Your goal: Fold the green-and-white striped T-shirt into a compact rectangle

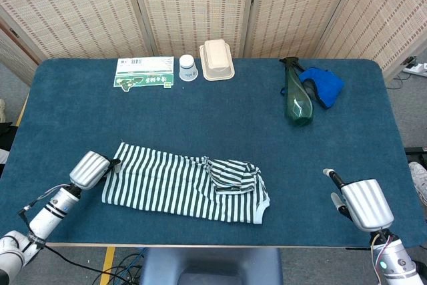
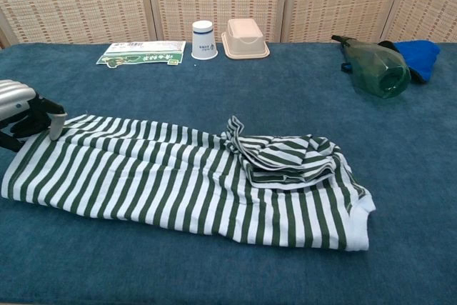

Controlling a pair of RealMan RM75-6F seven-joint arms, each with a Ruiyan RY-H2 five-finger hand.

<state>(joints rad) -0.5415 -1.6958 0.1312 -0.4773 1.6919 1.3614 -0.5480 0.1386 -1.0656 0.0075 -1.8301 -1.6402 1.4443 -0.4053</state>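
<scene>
The green-and-white striped T-shirt (image 1: 173, 181) (image 2: 164, 176) lies stretched out left to right on the blue table, near the front edge. A bunched, folded-over part (image 1: 232, 175) (image 2: 282, 156) sits on top towards its right end. My left hand (image 1: 90, 168) (image 2: 21, 112) pinches the shirt's far left corner, low over the table. My right hand (image 1: 363, 203) hovers near the table's front right corner, well clear of the shirt. It holds nothing and its thumb sticks out. The chest view does not show it.
Along the back edge lie a green-and-white packet (image 1: 143, 73), a white paper cup (image 1: 189, 67) and a beige lidded box (image 1: 217, 59). At the back right a green bottle (image 1: 297, 98) lies on its side against a blue cloth (image 1: 323, 85).
</scene>
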